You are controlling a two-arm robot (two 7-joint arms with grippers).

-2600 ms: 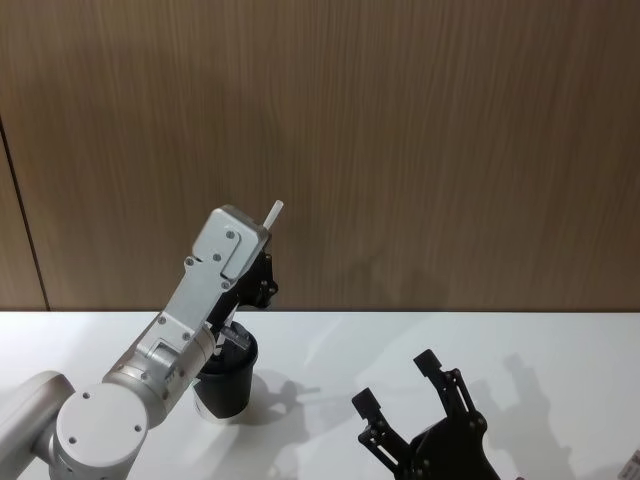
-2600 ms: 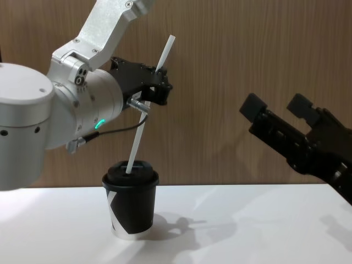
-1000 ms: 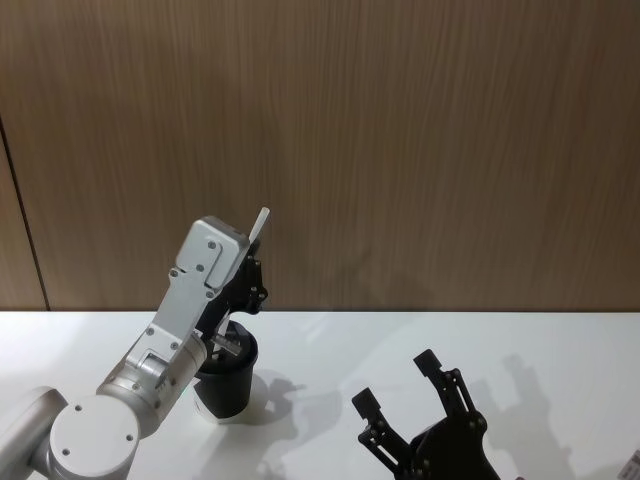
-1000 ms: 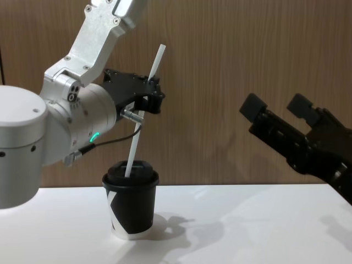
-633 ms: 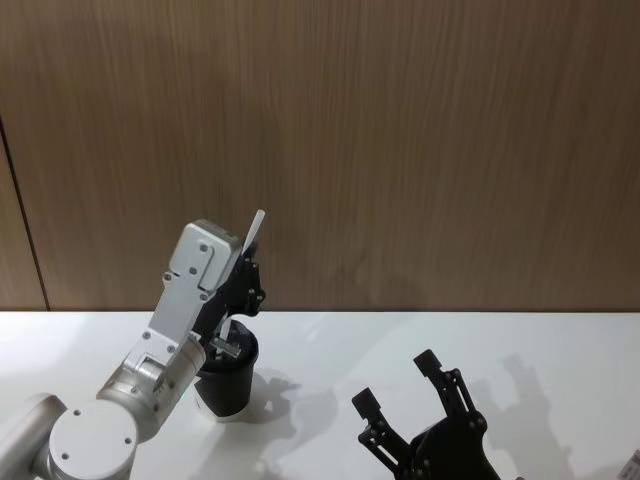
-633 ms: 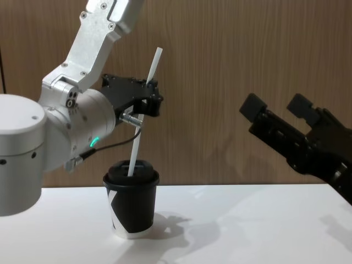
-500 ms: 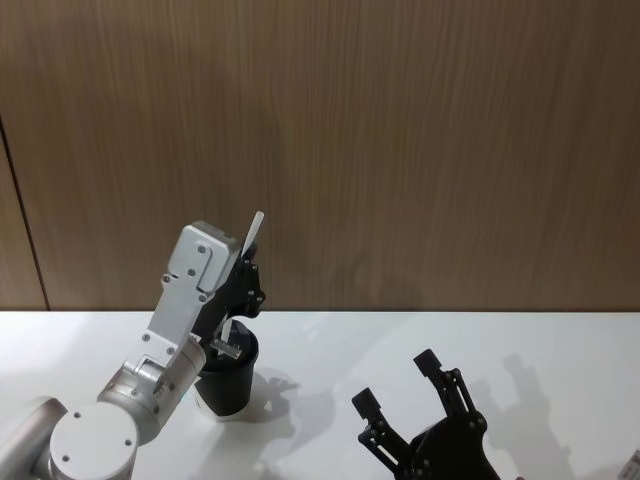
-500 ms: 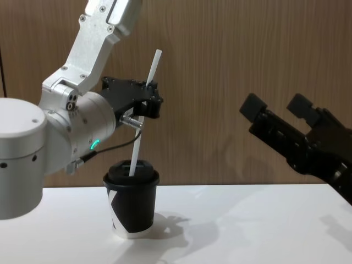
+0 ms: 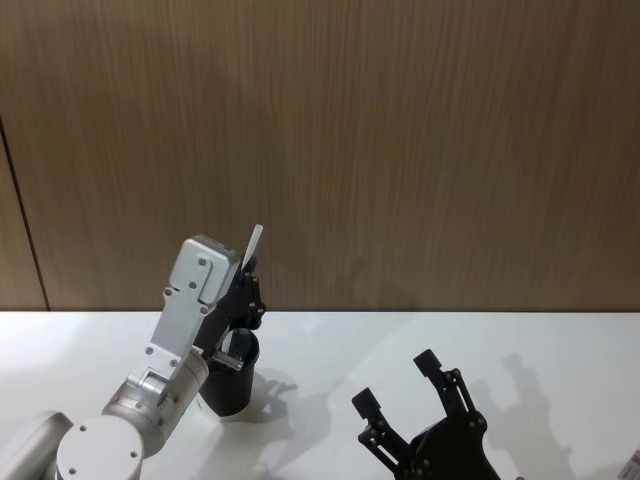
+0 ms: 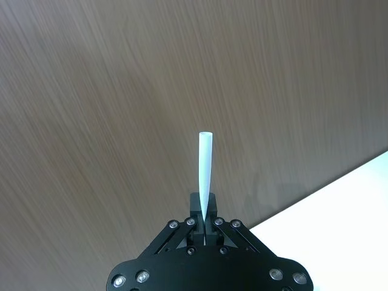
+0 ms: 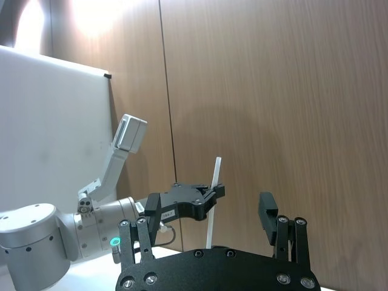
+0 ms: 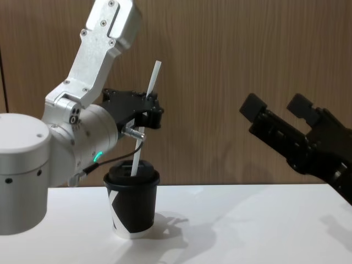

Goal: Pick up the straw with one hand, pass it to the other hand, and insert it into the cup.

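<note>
Left tool (image 12: 149, 110) clenched on the straw (image 12: 145, 122), tip in the cup (image 12: 132, 204) lid; right tool (image 12: 279, 108) spread, idle. A slanted push could tip the cup.

Even, fairly bright indoor lighting. Soft grey shadows on the white table (image 12: 247, 220), cast toward 3 o'clock of the cup (image 12: 132, 206) in chest view, edges diffuse and doubled. Head view: faint shadows on the wood wall (image 9: 400, 150) near 6 o'clock. Strong blown-out glare at 11 o'clock in right wrist view, washing out a white panel (image 11: 54, 133). Left wrist view: straw (image 10: 204, 173) sharp, wall grain smeared and soft. Small green ring light (image 12: 97, 157) glowing. No marked edge distortion.
</note>
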